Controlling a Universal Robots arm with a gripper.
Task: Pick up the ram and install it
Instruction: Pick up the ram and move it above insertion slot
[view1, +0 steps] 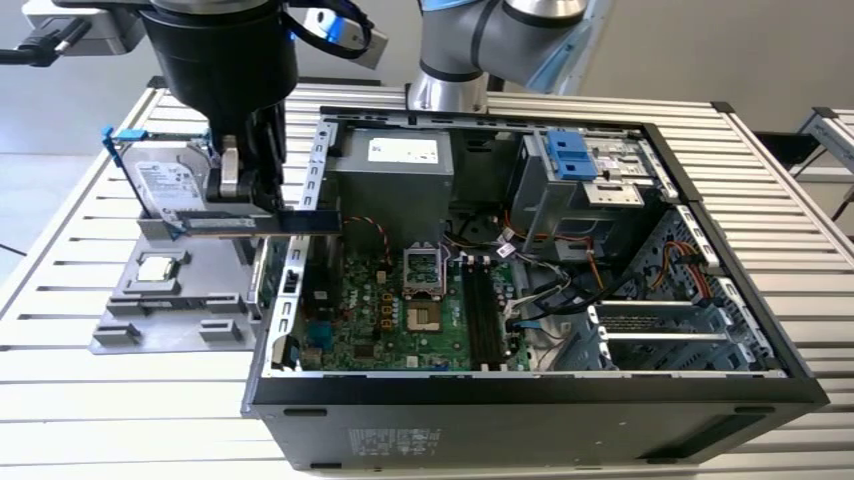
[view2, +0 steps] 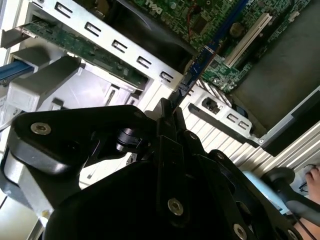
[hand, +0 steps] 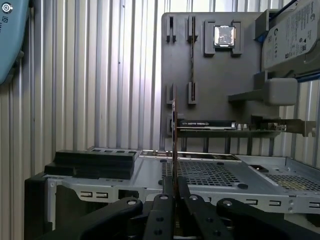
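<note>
My gripper is shut on the ram, a slim dark blue stick held level and on edge. It hangs above the open computer case's wall on the exterior view's left, between the grey parts holder and the motherboard. The black memory slots lie further toward the exterior view's right, apart from the stick. In both wrist views the ram shows edge-on, the ram sticking out from the black fingers, and the ram rising from the fingers.
The grey holder carries a square processor and a silver hard drive in a blue frame. A green expansion card stands by the case edge. Cables and a drive cage crowd the case's far side. Slatted table all around.
</note>
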